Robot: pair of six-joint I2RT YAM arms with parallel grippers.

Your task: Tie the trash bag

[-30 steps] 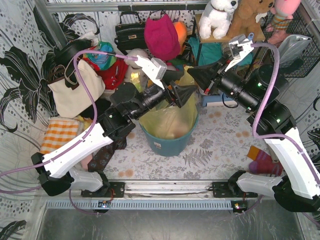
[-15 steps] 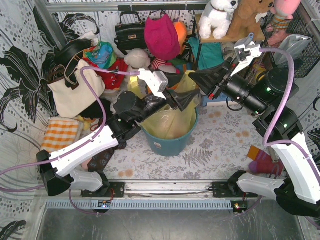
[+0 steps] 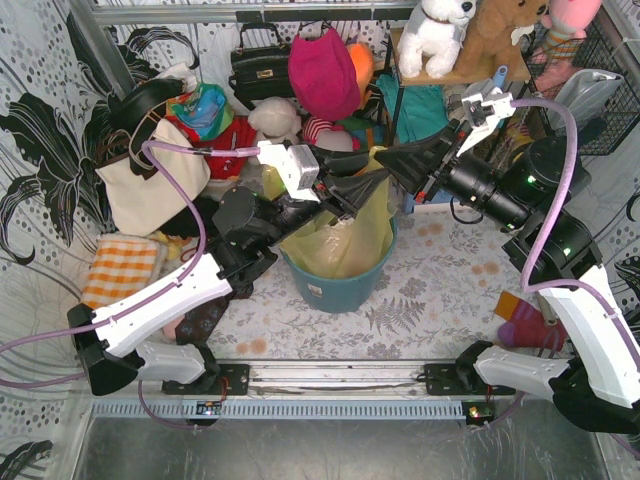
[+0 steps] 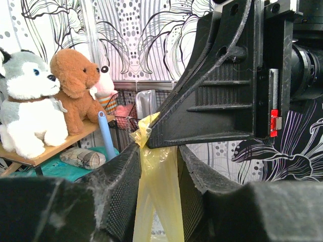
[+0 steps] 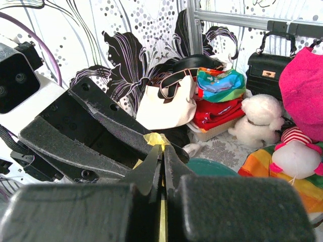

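Find the thin translucent yellow-green plastic trash bag [image 3: 340, 240] lining the round teal plastic bucket [image 3: 335, 288] at mid-table, with one gathered strip of it drawn up above the far rim. See the right gripper [image 5: 162, 151] pressed flat together on the top of that strip. The left gripper [image 4: 157, 151], straddling the same strip just beneath, is not yet biting it, only partly spread.

Probably gathering the neck for a knot. Close squarely on the plastic (glossy, likely to slip), low enough to clear the other fingertips, and hold the strip taut without lifting the bag from the bucket.

Beware the crowding behind: a cream canvas tote with dark straps [image 3: 150, 190], a black leather handbag [image 3: 258, 68], a rounded magenta fabric piece [image 3: 322, 70], a white plush dog [image 3: 437, 35]. Mind too the lilac cable [image 3: 170, 170] looping off the left wrist.
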